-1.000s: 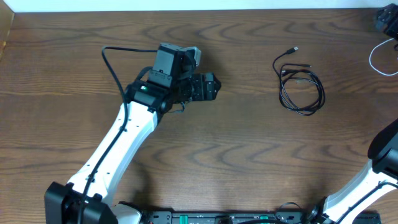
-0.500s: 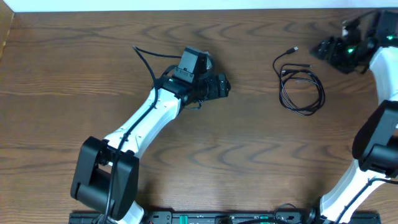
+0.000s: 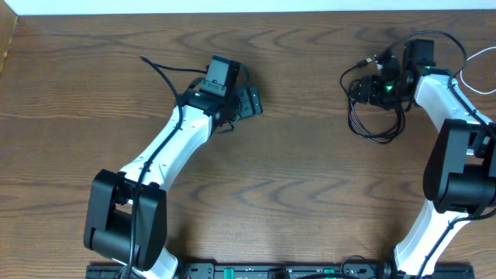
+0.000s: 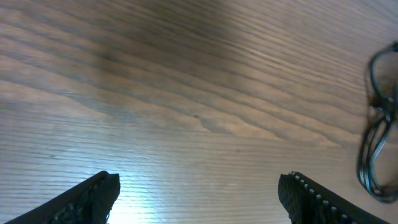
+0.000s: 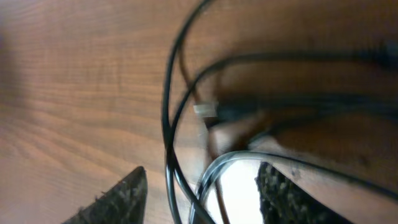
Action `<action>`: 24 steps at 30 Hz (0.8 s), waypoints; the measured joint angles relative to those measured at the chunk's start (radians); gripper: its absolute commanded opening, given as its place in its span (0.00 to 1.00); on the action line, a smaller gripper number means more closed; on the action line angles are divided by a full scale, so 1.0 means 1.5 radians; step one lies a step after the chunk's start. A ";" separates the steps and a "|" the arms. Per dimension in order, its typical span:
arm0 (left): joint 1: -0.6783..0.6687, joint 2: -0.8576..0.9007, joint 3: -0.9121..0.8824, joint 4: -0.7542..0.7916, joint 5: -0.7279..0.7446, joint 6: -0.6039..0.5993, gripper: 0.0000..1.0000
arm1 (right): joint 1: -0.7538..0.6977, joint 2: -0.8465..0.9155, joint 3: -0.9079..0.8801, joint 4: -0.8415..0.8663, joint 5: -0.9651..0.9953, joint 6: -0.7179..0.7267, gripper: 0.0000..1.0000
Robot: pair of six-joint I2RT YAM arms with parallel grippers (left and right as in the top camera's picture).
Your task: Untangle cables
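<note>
Now the right gripper (image 5: 200, 193) has swung in from the far right edge. Its ridged fingers stand half apart astride thin glossy strands of the loosely coiled black cable (image 5: 165, 118) on the grained wood table (image 3: 294, 186), clamping nothing. The left gripper (image 4: 199, 193) gapes wide, empty, and has shifted slightly left.

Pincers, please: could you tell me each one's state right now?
Left pincer: open, holding nothing.
Right pincer: open, straddling the black cable, not gripping it.
</note>
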 measured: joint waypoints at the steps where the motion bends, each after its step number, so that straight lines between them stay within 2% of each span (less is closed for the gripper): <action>1: 0.002 0.000 0.000 -0.002 -0.002 0.001 0.86 | 0.006 0.000 -0.006 0.017 0.004 -0.002 0.51; 5: 0.002 0.000 0.000 -0.003 -0.004 0.003 0.86 | 0.048 0.000 -0.012 0.058 0.029 -0.010 0.50; 12: 0.002 0.000 0.000 -0.006 -0.005 0.011 0.86 | 0.112 0.002 -0.012 0.064 0.113 -0.031 0.39; 18: 0.002 0.000 0.000 -0.018 -0.005 0.023 0.86 | 0.119 0.009 -0.013 0.053 0.201 -0.035 0.39; 22: 0.002 0.000 0.000 -0.018 -0.005 0.023 0.86 | 0.119 0.009 -0.013 0.052 0.215 -0.038 0.24; 24: 0.002 0.000 0.000 -0.018 -0.005 0.023 0.86 | 0.121 0.012 -0.013 0.043 0.207 -0.038 0.23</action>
